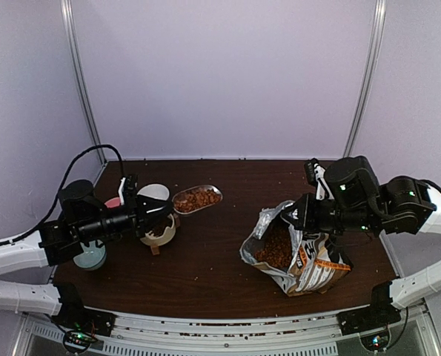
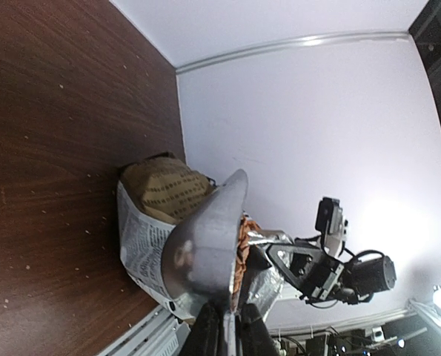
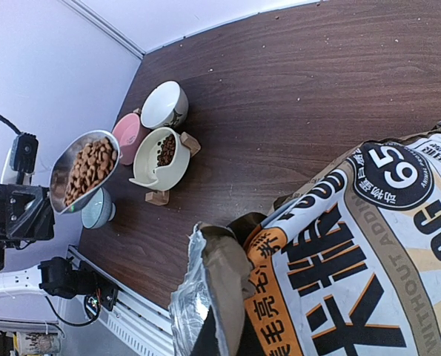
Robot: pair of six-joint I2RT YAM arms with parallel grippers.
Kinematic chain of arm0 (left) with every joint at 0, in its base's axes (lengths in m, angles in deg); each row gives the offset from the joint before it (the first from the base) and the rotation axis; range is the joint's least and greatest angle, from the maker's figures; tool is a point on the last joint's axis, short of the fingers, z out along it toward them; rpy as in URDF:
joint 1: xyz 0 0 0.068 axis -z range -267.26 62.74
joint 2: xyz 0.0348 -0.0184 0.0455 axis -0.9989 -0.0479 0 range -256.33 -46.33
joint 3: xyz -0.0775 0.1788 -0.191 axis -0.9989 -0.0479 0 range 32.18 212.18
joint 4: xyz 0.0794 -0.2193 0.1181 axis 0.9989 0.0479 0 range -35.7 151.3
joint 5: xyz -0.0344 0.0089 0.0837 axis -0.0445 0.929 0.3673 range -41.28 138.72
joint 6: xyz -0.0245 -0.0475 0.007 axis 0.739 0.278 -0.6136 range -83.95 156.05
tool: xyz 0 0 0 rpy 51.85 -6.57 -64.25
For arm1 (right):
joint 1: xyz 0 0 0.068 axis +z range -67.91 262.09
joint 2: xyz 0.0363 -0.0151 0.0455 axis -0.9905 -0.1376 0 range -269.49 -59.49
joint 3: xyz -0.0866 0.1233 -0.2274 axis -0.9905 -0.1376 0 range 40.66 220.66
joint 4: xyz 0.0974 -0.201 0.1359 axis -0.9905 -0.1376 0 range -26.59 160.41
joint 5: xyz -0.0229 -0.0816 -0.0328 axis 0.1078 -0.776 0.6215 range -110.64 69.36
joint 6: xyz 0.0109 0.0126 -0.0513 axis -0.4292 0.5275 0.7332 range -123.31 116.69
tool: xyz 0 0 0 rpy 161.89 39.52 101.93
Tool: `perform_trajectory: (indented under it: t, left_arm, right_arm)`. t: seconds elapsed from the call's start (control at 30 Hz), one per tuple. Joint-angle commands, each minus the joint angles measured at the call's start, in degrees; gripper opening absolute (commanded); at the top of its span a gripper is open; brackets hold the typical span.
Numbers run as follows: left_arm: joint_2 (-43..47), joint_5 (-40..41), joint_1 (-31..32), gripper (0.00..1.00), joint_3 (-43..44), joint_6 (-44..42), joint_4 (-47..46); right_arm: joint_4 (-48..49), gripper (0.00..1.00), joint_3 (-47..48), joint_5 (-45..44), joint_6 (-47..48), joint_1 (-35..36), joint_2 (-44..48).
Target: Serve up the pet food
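A silver scoop [image 1: 198, 199] heaped with reddish-brown pet food [image 3: 85, 166] hangs level above the table, just beyond the bowls. My left gripper [image 1: 165, 210] is shut on its handle; in the left wrist view the fingers [image 2: 214, 332] pinch the handle below the scoop bowl [image 2: 204, 241]. A cream bowl [image 3: 161, 154] on a wooden stand holds a little kibble. My right gripper [image 3: 231, 337] is shut on the torn rim of the brown-and-white bag [image 1: 298, 256], holding it open, with more kibble [image 1: 274, 248] showing inside.
A white bowl [image 1: 153, 193], a pink bowl [image 3: 127, 135] and a grey-blue bowl [image 1: 91, 256] cluster round the cream bowl at the left. Crumbs lie scattered on the dark wood table [image 1: 220, 274]. White walls close in the back and both sides.
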Motion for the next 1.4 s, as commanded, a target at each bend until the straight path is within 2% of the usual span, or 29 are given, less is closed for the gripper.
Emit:
perform_trajectory:
  t: [0.0,0.4,0.57,0.7,1.37]
  left_arm:
    - [4.3,-2.6,-6.8,0.00,-1.3,-1.9,4.5]
    - [12.5,-13.0,-28.4,0.00,-8.5,-5.1,11.7]
    - [14.2,-16.7,-36.9,0.00,-9.0,-9.7,17.3]
    - [13.9,-18.3,-41.3,0.00,-9.0,-13.6,20.2]
    - [9.0,-16.7,-46.2,0.00,-4.6,-24.5,28.4]
  right_arm:
    - [-2.5,0.00,1.6,-3.8,-0.7,-0.6,1.5]
    - [-1.6,0.00,2.0,-2.6,-0.5,-0.7,0.0]
    - [-1.8,0.00,2.0,-2.6,-0.3,-0.6,-0.1]
    - [-1.7,0.00,2.1,-2.5,-0.3,-0.8,-0.2]
    - [-1.2,0.00,1.9,-1.6,0.0,-1.0,-0.4]
